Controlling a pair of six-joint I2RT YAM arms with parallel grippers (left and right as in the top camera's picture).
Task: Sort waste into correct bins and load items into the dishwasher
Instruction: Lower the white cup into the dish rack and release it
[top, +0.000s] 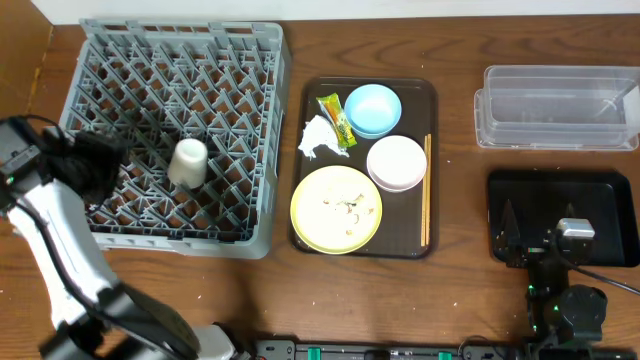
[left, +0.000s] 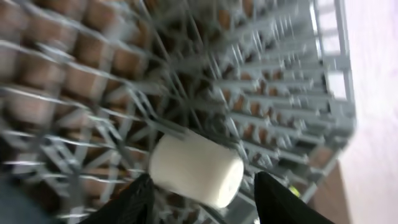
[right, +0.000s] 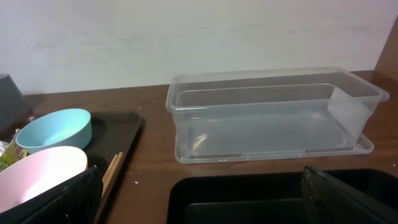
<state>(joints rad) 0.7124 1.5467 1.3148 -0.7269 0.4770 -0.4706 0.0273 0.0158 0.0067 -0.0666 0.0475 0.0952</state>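
Observation:
The small cream cup (top: 188, 162) lies in the grey dish rack (top: 262, 140). In the left wrist view the cup (left: 196, 169) rests on the pegs between my left gripper's open fingers (left: 205, 202), not gripped. My left gripper (top: 118, 168) is just left of the cup. On the brown tray sit the yellow plate (top: 318, 222) with rice scraps (top: 346, 207), the blue bowl (top: 373, 109), the pinkish-white bowl (top: 397, 162), chopsticks (top: 426, 190), the white tissue (top: 319, 138) and the yellow-green wrapper (top: 336, 117). My right gripper (top: 527, 238) hangs open and empty over the black tray (top: 600, 192).
The clear tub (top: 556, 107) stands behind the black tray; it is empty in the right wrist view (right: 273, 112). The brown serving tray (top: 310, 95) lies between rack and bins. The right wrist view also shows the blue bowl (right: 56, 127) and chopsticks (right: 112, 171).

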